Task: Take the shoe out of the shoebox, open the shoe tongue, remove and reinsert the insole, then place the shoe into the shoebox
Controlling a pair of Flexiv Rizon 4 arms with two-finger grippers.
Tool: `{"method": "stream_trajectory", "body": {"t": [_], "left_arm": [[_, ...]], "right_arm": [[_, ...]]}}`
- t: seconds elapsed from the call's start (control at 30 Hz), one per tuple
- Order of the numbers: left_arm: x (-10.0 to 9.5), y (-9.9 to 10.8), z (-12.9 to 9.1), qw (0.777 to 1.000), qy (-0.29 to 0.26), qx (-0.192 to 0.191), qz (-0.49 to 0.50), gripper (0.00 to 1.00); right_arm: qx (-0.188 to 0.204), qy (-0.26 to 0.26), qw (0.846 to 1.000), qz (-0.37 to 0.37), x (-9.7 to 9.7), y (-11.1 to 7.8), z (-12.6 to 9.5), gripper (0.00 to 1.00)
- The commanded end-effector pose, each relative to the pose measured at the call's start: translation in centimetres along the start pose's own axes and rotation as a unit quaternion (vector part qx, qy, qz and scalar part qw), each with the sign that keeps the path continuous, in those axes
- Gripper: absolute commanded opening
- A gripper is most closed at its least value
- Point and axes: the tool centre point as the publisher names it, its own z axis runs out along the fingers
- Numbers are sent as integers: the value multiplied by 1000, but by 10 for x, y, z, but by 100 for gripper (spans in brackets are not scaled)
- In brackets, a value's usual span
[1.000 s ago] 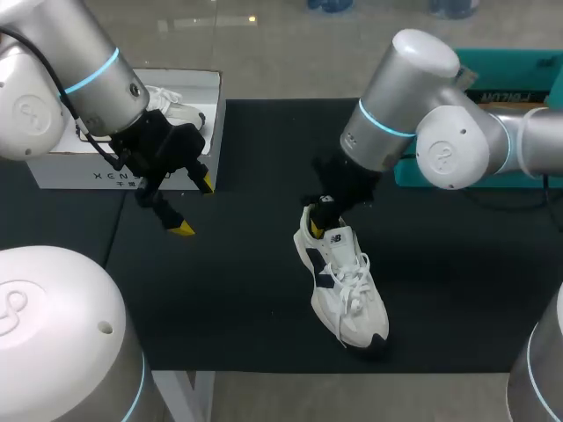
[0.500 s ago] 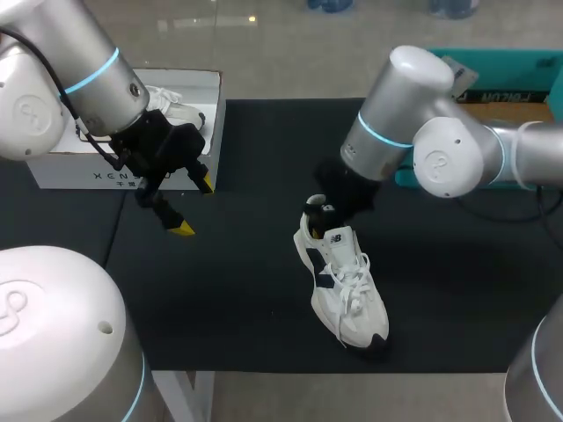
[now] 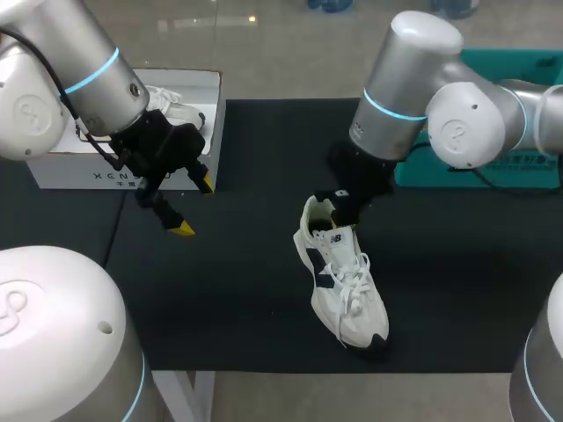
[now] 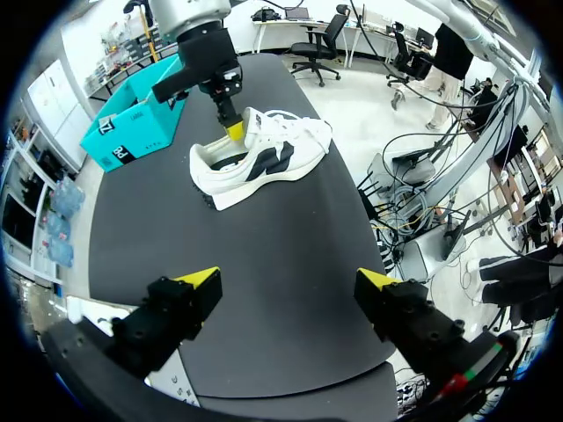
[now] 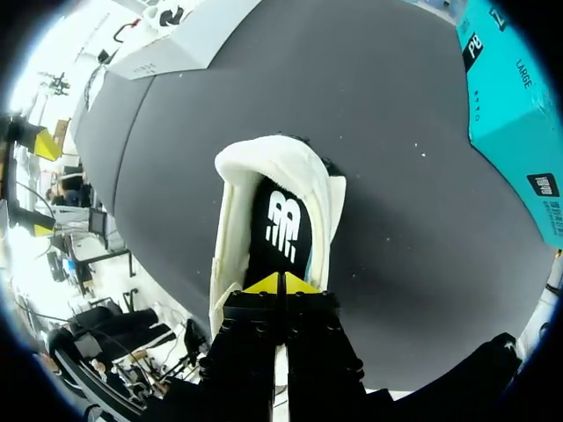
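My left gripper [image 3: 193,206] hangs at the left, fingers spread wide; the right gripper [image 5: 280,283] points down near the middle (yellow tips pressed together).

Soft, even light falls from overhead. The black tabletop [image 3: 237,290] looks dull and evenly dark, and shadows on it barely show. The white shoe [image 3: 350,294] is bright against it. Pale highlights lie on the silver casing of the right arm [image 3: 409,83].
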Motion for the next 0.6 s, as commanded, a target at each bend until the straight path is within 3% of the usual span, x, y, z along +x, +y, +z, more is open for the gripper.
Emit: {"method": "stream_trajectory", "body": {"t": [0.03, 0.6], "left_arm": [[0, 0, 0, 1000, 0, -1, 0, 100], [0, 0, 0, 1000, 0, -1, 0, 100]], "right_arm": [[18, -14, 1000, 1, 7, 6, -3, 0], [69, 23, 997, 12, 14, -1, 38, 0]]}}
